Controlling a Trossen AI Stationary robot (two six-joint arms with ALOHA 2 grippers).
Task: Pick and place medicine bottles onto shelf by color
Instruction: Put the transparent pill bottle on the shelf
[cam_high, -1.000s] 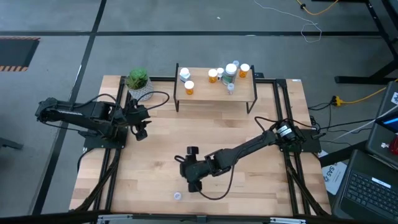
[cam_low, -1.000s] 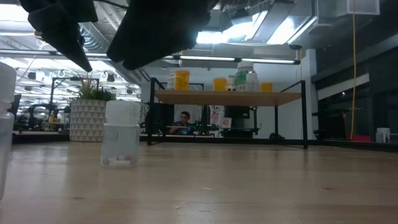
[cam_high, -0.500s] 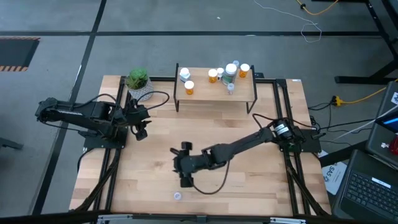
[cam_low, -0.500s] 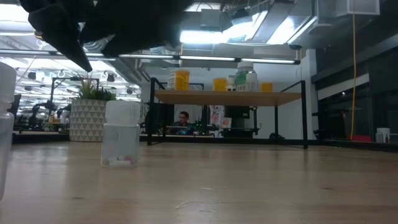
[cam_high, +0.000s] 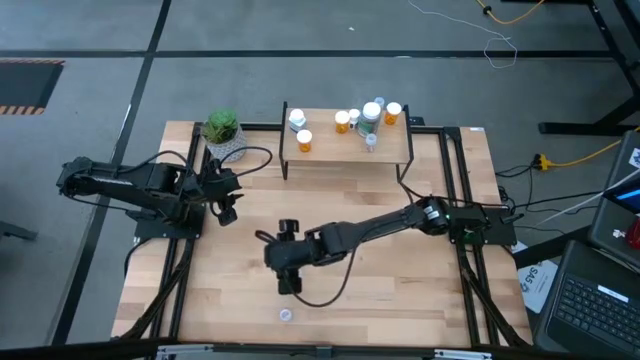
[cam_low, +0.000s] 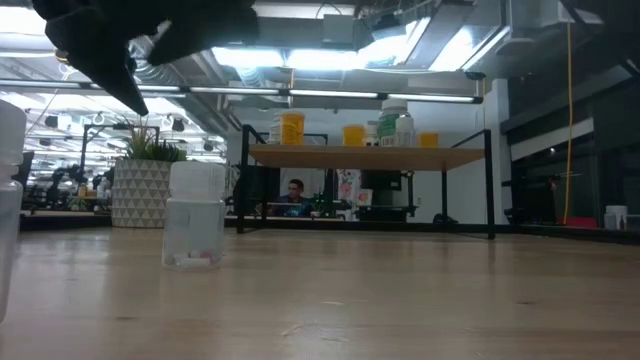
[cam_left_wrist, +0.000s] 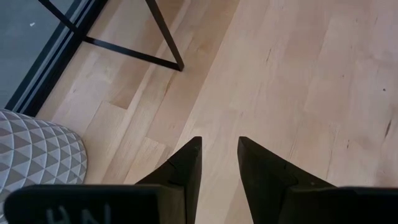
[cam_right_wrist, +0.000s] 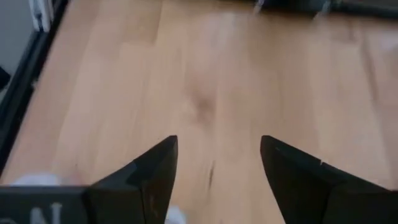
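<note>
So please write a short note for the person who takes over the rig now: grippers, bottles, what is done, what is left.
Right gripper: open, empty, over the table's front middle, near the small clear bottles with white caps.
Left gripper: waits at the table's left side, fingers apart, holding nothing.
Done: about seven bottles, orange and white, stand on the low wood-topped shelf with black legs.
Left: the two clear bottles toward the front edge.

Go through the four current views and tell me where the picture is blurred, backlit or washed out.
High view: evenly lit and sharp, shelf and bottles distinct. Low view: bright ceiling lights leave the arm overhead a black silhouette; the nearest bottle at the edge is out of focus, the clear bottle sharper. Left wrist view: crisp wood grain. Right wrist view: smeared throughout, the right gripper open over blurred tabletop.
</note>
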